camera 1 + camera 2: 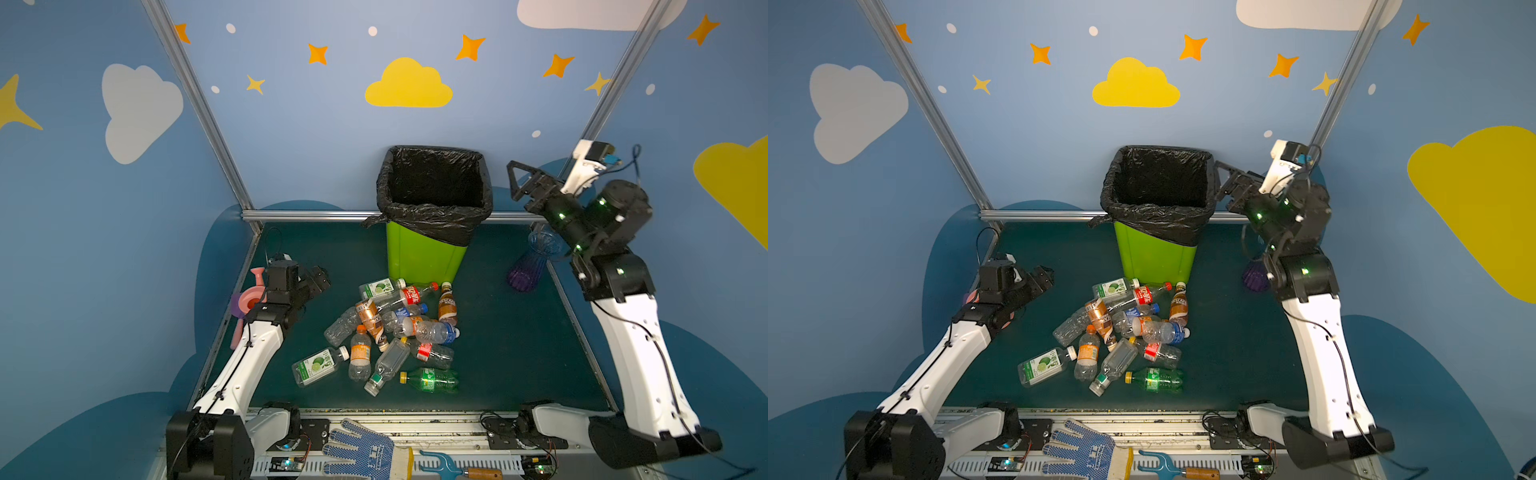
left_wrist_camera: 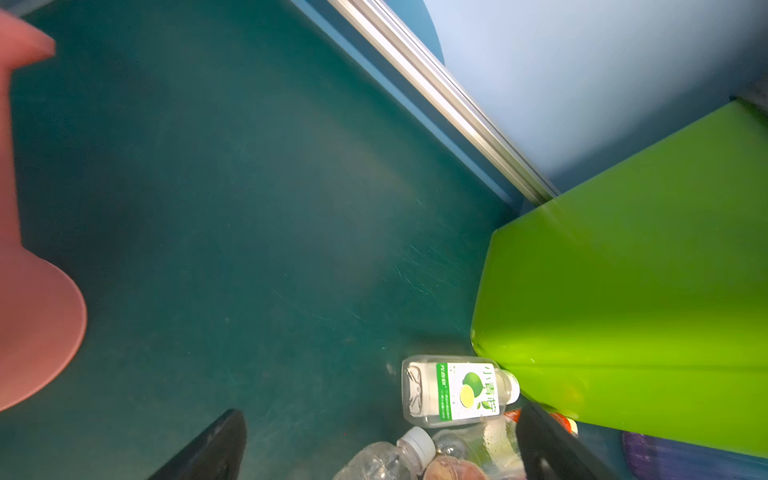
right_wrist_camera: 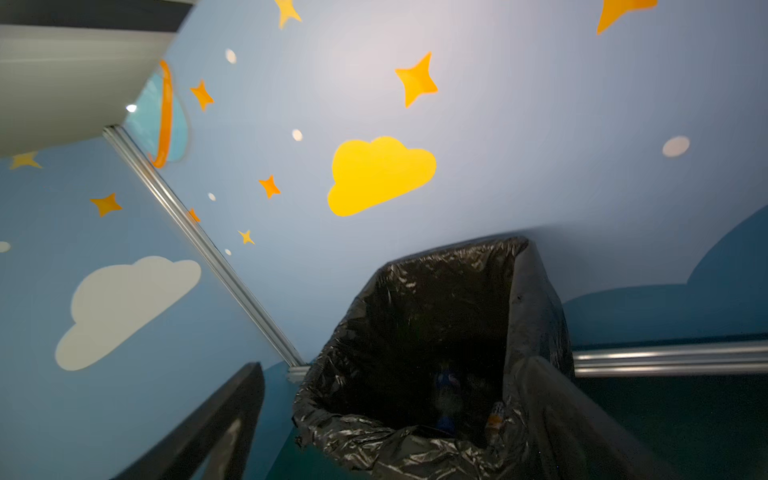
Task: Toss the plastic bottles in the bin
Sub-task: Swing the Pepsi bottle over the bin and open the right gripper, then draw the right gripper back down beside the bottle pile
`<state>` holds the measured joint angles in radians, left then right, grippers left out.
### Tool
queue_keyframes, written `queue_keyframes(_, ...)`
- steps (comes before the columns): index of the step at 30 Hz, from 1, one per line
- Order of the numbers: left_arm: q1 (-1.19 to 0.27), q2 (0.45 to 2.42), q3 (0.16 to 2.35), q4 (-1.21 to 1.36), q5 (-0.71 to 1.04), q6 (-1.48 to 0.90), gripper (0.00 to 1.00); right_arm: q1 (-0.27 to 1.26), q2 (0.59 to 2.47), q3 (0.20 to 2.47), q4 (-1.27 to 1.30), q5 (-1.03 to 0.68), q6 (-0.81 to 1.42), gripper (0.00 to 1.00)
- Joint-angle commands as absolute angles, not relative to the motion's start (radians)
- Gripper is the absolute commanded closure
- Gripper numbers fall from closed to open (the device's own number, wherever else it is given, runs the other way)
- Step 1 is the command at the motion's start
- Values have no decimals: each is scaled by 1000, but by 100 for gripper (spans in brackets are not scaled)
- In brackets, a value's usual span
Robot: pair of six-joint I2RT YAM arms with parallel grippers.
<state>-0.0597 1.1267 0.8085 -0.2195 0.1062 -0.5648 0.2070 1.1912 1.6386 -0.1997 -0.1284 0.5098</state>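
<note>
A heap of plastic bottles (image 1: 395,332) (image 1: 1121,332) lies on the green table in front of the bin (image 1: 424,257) (image 1: 1154,257), a lime-green bin lined with a black bag. My right gripper (image 1: 515,180) (image 1: 1223,178) (image 3: 390,386) hangs open and empty, high beside the bin's right rim. In the right wrist view, blurred bottles (image 3: 446,390) show deep inside the bag. My left gripper (image 1: 320,280) (image 1: 1044,276) (image 2: 382,432) is open and low, left of the heap, with a lime-labelled bottle (image 2: 457,390) just ahead against the bin (image 2: 644,270).
A pink watering can (image 1: 251,299) (image 2: 37,311) stands behind my left arm at the table's left edge. A ribbed blue-purple vase (image 1: 532,262) (image 1: 1254,278) stands right of the bin, under my right arm. A glove (image 1: 361,451) and a blue hand rake (image 1: 444,463) lie on the front rail.
</note>
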Motion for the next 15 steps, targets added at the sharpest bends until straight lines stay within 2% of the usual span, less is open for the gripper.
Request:
queue_keyframes(1, -63, 1105, 773, -216, 150, -605, 0, 175, 1133, 1480, -153, -56, 506, 4)
queue_keyframes(9, -86, 1042, 722, -276, 138, -620, 0, 25, 997, 989, -158, -127, 730, 3)
queue_keyframes(15, -110, 1009, 715, -503, -41, -612, 0, 6, 961, 716, -149, -186, 837, 3)
